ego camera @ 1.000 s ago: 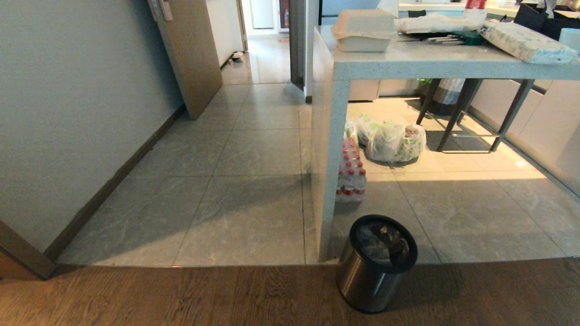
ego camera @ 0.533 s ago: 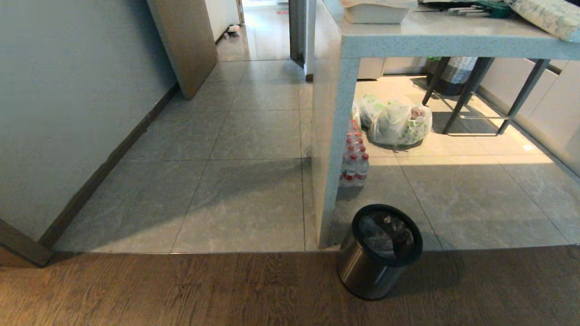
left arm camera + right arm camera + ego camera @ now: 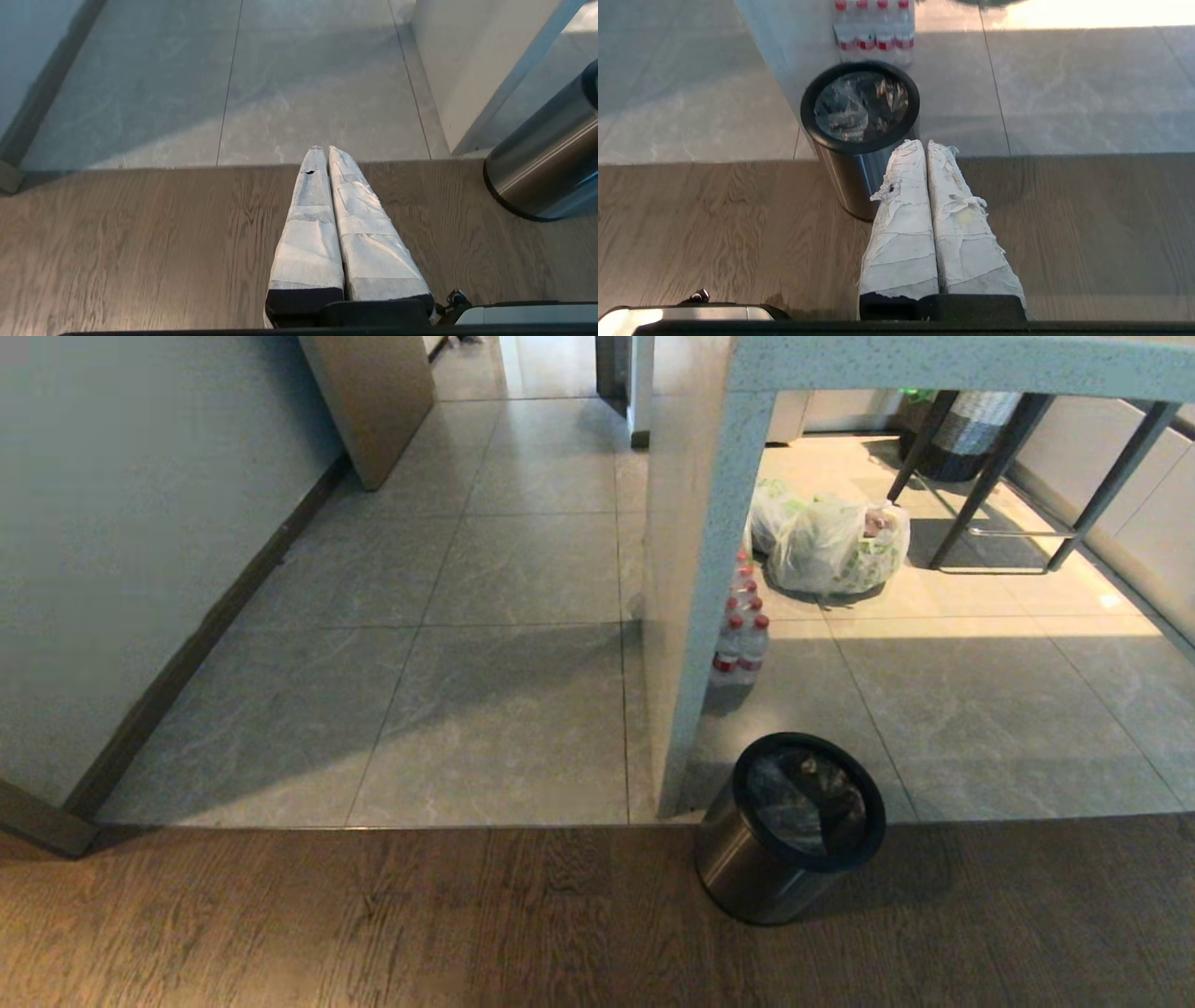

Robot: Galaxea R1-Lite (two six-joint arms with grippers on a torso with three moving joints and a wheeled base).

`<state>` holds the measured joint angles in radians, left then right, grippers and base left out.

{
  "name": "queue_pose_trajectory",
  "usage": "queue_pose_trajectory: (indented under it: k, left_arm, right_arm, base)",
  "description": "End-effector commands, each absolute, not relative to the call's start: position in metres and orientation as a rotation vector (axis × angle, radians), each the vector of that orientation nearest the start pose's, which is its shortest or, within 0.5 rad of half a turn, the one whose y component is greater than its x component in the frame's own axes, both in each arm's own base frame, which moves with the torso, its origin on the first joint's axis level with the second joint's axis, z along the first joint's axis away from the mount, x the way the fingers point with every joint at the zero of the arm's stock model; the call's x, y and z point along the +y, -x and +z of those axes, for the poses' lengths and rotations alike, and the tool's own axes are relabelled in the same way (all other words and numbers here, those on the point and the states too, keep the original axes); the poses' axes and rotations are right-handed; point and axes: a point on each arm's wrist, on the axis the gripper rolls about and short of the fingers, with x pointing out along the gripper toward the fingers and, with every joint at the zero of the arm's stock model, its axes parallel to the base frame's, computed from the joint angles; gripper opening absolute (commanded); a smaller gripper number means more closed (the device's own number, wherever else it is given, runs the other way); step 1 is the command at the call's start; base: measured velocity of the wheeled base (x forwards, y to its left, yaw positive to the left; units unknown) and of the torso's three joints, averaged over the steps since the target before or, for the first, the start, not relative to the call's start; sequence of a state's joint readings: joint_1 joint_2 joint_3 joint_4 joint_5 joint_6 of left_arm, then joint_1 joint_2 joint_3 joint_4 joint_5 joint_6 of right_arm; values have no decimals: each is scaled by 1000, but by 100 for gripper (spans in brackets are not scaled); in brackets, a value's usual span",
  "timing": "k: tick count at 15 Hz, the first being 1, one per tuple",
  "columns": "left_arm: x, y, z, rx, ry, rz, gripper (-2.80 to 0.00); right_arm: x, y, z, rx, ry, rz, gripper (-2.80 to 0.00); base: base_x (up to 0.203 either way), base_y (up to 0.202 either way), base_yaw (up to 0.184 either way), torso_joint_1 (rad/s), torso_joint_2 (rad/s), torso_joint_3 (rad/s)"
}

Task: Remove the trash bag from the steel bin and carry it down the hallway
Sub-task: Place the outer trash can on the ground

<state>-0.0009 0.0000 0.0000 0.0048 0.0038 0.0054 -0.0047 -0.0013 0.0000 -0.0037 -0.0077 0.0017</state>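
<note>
Currently unstarted: trash bag (image 3: 808,798) seated inside steel bin (image 3: 758,877) beside counter leg (image 3: 695,644). Left gripper (image 3: 325,150) and right gripper (image 3: 923,143) pressed together, empty. Pending: grasp, lift, carry.

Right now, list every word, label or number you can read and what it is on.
No text can be read.
Water bottles: red labels, print too small to read.
White bags: green print, too blurred to read.
Steel bin: no marking visible.

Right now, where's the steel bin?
Head view, lower right of centre: the steel bin stands on the wood floor at the tile edge, beside the counter leg, near the water bottles.
</note>
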Motion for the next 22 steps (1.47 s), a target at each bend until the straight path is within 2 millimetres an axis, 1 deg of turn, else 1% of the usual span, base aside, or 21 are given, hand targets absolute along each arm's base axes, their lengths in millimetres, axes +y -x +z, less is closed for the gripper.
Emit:
queue_pose_trajectory:
  k: [1, 14, 15, 16, 17, 18, 19, 20, 21, 22]
  left_arm:
    - [0, 23, 75, 4, -6, 5, -280]
    - [0, 23, 75, 6, -2, 5, -280]
    - [0, 23, 75, 6, -2, 5, -280]
    - [0, 23, 75, 5, -2, 5, -280]
    - [0, 23, 75, 6, -2, 5, -280]
    - [0, 23, 75, 6, -2, 5, -280]
    - [0, 23, 75, 6, -2, 5, -280]
    - [0, 23, 75, 6, -2, 5, -280]
    - [0, 23, 75, 5, -2, 5, -280]
    - [0, 23, 75, 6, -2, 5, -280]
  right_arm:
    - [0, 23, 75, -3, -3, -14, -280]
    - [0, 23, 77, -5, -8, -16, -280]
    - [0, 25, 87, -18, -8, -15, -280]
    - [0, 28, 102, -14, -9, -12, -280]
    - [0, 28, 125, -6, -11, -6, -280]
    - [0, 24, 154, 27, -21, 5, -280]
    - [1, 12, 183, 90, -33, 15, -280]
    - [1, -9, 212, 175, -43, 26, -280]
    - [1, -41, 241, 271, -52, 47, -280]
    - [3, -79, 265, 356, -59, 75, -280]
  base:
    - [0, 0, 0, 5, 4, -198]
    - [0, 0, 0, 3, 5, -186]
    - [0, 0, 0, 2, 2, -56]
    - [0, 0, 0, 2, -1, -27]
    - [0, 0, 0, 0, 0, 0]
    - [0, 0, 0, 0, 0, 0]
    - [0, 0, 0, 0, 0, 0]
    - [0, 0, 0, 0, 0, 0]
    - [0, 0, 0, 0, 0, 0]
    - [0, 0, 0, 0, 0, 0]
